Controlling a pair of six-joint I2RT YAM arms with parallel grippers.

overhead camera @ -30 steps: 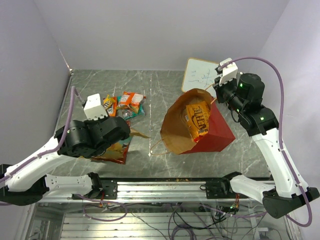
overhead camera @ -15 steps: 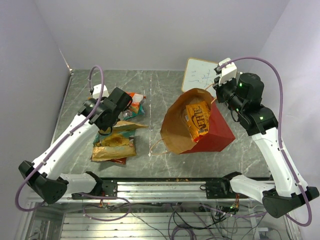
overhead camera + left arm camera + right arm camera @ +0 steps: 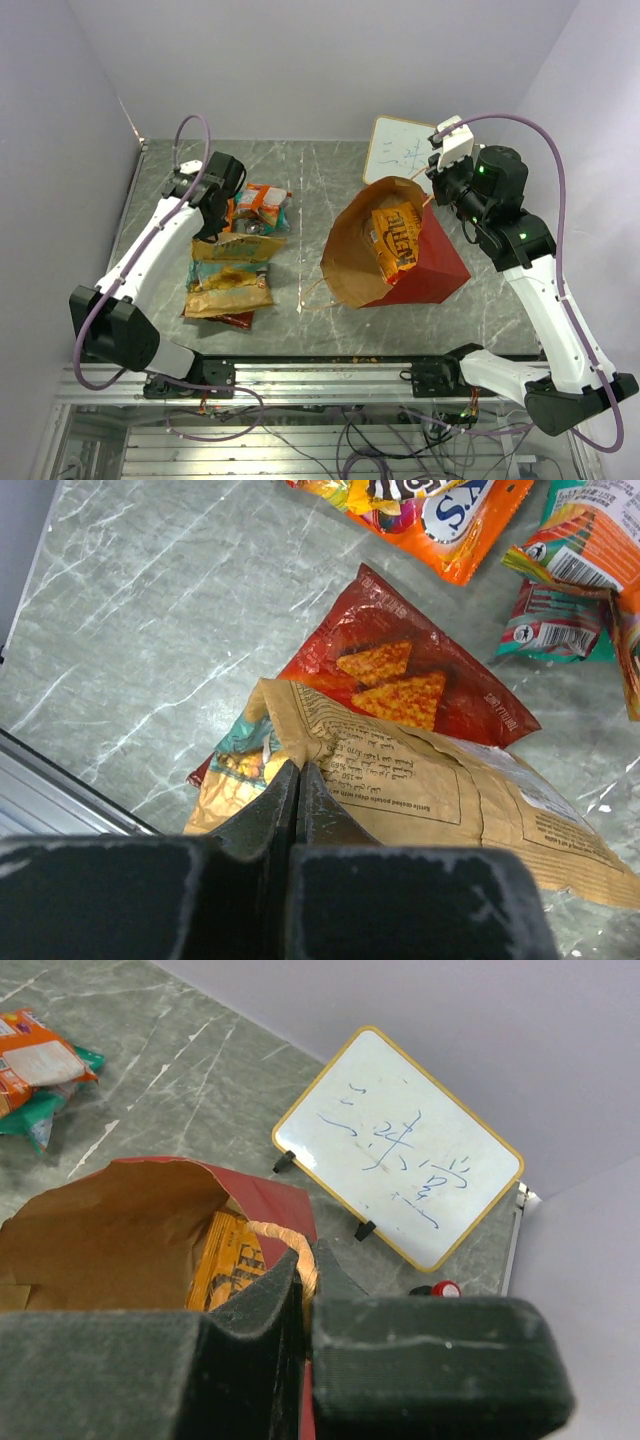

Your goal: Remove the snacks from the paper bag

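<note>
The paper bag [image 3: 430, 272], red outside and brown inside, lies tipped with its mouth toward the left. My right gripper [image 3: 432, 197] [image 3: 308, 1260] is shut on the bag's cord handle [image 3: 300, 1250] at the raised rim. An orange snack packet [image 3: 393, 240] [image 3: 225, 1265] shows inside the bag. At the left, my left gripper [image 3: 215, 232] [image 3: 298, 768] is shut on a fold of the tan-brown chip bag [image 3: 232, 280] [image 3: 450, 790]. That bag lies over a red chip bag [image 3: 400, 670]. Small orange and teal packs [image 3: 262, 205] [image 3: 580, 550] lie just beyond.
A small whiteboard [image 3: 400, 150] [image 3: 400, 1150] leans at the back wall behind the paper bag, with a red-capped marker [image 3: 445, 1288] beside it. Walls close in the left, back and right. A metal rail [image 3: 320, 375] runs along the near edge.
My left arm has swung from the near left toward the back, its gripper drawing the tan-brown chip bag's top edge a little farther away. The right arm and paper bag have not moved.
</note>
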